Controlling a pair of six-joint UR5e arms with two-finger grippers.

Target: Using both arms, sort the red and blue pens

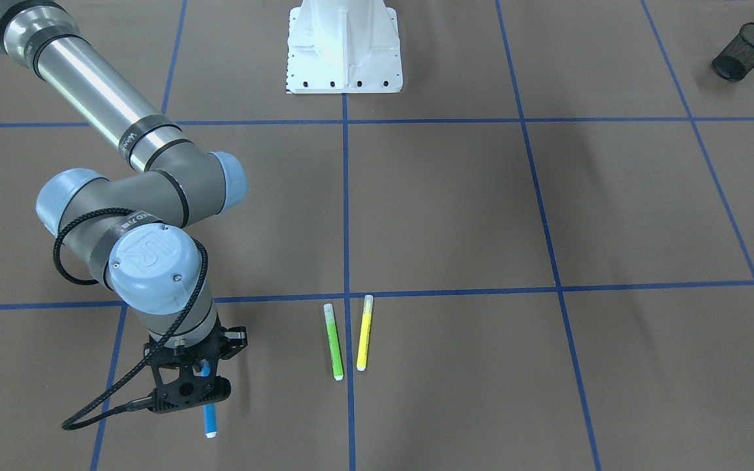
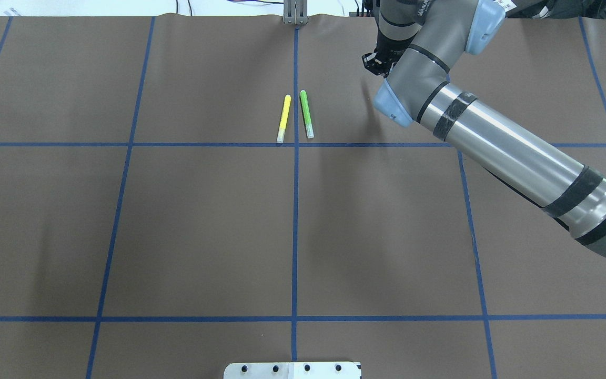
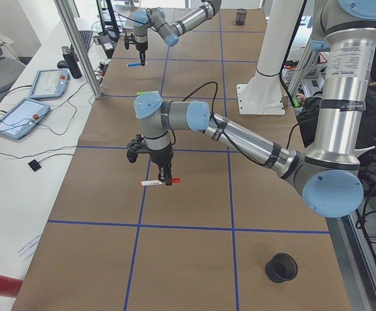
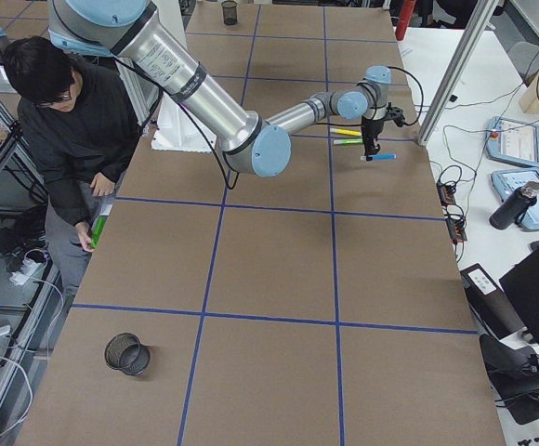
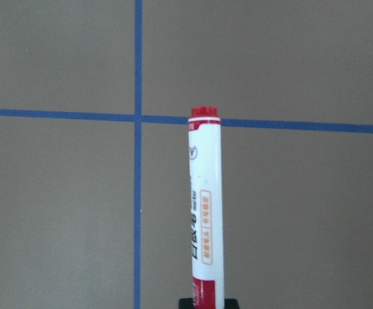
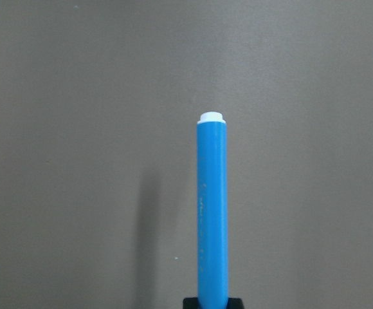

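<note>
Brown counter [image 1: 455, 209], blue grid lines [image 1: 455, 120]. Right end effector [image 1: 201, 378] clamped on blue pen [image 1: 210, 418]; left end effector [image 3: 165, 179] clamped on red pen [image 5: 206, 212]. Green marker [image 1: 334, 343], yellow marker [image 1: 364, 333] lying side by side.

front view: my right gripper [image 1: 194, 391] covers the blue pen [image 1: 210, 422] mid-barrel | overhead: my own wrist hides most of that gripper and the whole pen | 2 wrist views: bottom edge cuts blue pen and red pen [image 5: 206, 212] | left side view: left gripper [image 3: 166, 179] fingers closed on red pen
</note>
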